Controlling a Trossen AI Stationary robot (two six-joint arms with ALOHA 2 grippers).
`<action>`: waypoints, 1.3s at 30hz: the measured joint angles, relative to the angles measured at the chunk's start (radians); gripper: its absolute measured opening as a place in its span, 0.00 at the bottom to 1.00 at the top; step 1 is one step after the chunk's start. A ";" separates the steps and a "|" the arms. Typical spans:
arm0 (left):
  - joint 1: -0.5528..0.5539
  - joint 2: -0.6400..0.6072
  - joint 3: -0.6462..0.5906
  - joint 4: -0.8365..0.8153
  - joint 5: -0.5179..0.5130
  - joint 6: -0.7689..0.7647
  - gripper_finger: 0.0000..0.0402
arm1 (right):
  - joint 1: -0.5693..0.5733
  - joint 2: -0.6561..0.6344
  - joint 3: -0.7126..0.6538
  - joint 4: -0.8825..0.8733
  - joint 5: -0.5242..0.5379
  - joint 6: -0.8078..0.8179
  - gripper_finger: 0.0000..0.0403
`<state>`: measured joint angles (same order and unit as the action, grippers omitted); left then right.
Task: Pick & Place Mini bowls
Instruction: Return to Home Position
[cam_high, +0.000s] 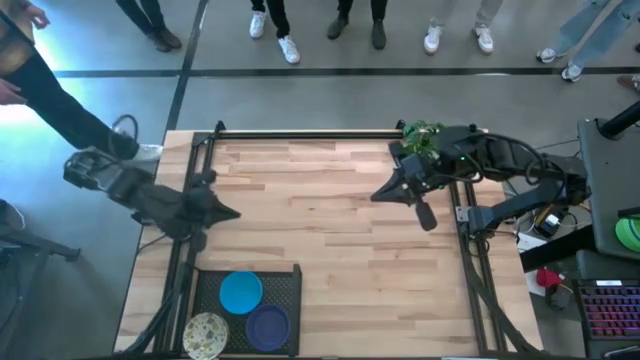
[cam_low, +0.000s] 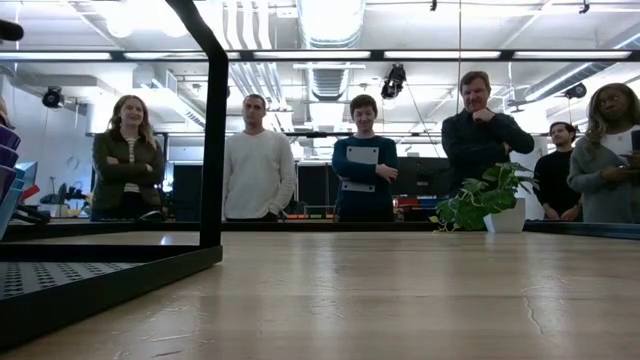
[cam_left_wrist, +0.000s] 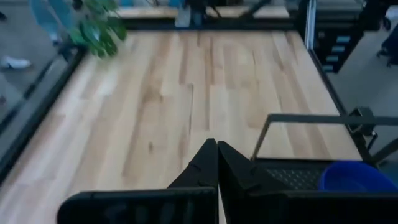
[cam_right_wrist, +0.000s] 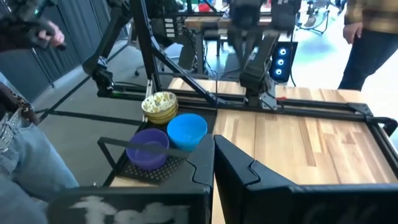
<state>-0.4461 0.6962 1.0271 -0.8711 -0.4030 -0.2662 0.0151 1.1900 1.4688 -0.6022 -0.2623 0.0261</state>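
Bowls (cam_high: 241, 292) on shelf (cam_high: 290, 285), bench (cam_high: 330, 250) near left corner; left gripper (cam_high: 232, 213) by left edge, right gripper (cam_high: 376, 197) right of centre; fingers pressed together, empty.

text: none legible | labels: none | numbers: none

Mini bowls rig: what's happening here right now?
Nothing is being held. The blue bowls, purple bowls and patterned bowls sit on the black shelf on the left arm's side. The left gripper and right gripper are both shut and empty, over the wood table. People watch from beyond it.
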 joint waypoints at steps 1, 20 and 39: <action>0.000 -0.017 0.000 0.000 -0.007 0.008 0.00 | 0.000 -0.011 -0.014 -0.001 0.000 0.000 0.02; 0.000 -0.478 -0.103 0.117 0.041 0.201 0.00 | 0.000 -0.373 -0.398 0.251 -0.008 0.111 0.02; -0.001 -0.666 -0.111 0.127 0.069 0.303 0.00 | 0.000 -0.664 -0.621 0.355 -0.004 0.147 0.02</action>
<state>-0.4471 0.0298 0.9159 -0.7439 -0.3338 0.0364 0.0147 0.5257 0.8482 -0.2473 -0.2662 0.1730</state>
